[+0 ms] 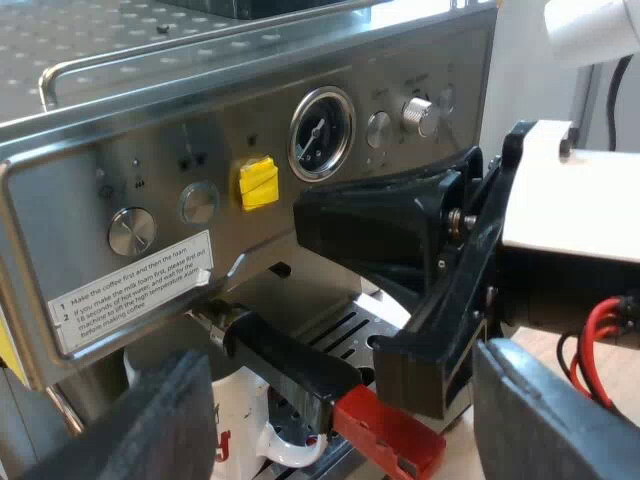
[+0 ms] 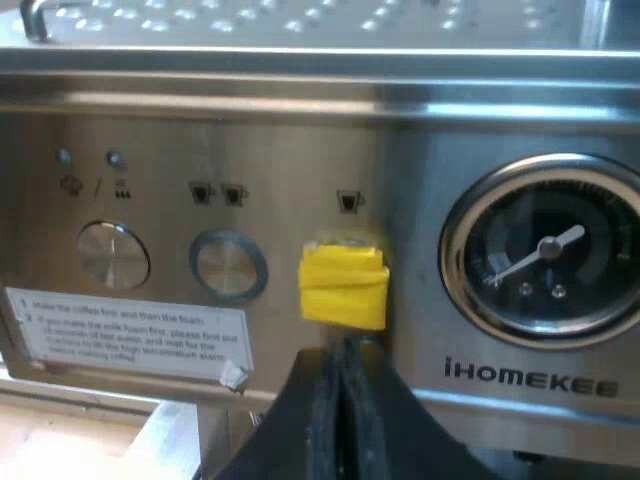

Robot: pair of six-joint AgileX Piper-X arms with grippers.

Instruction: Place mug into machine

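1. Left wrist view: a brushed-steel espresso machine (image 1: 120,130) with a round glass gauge (image 1: 321,133). A glossy white mug (image 1: 240,425) sits under the black, red-tipped holder handle (image 1: 300,365).
2. The left gripper (image 1: 345,410) has its fingers spread wide and holds nothing.
3. The right gripper (image 2: 338,360) has its fingers pressed together, tips at the yellow button (image 2: 344,285).

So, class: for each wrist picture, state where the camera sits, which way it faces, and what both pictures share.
Left wrist view: on the left arm, angled across the front of the espresso machine; own left gripper near, jaws apart; beyond, locked holder, mug beneath, right gripper at that front.
Right wrist view: on the right arm, close and square to the machine's front; own jaws shut just under the yellow button.
Shared: yellow button, pressure gauge, instruction sticker.
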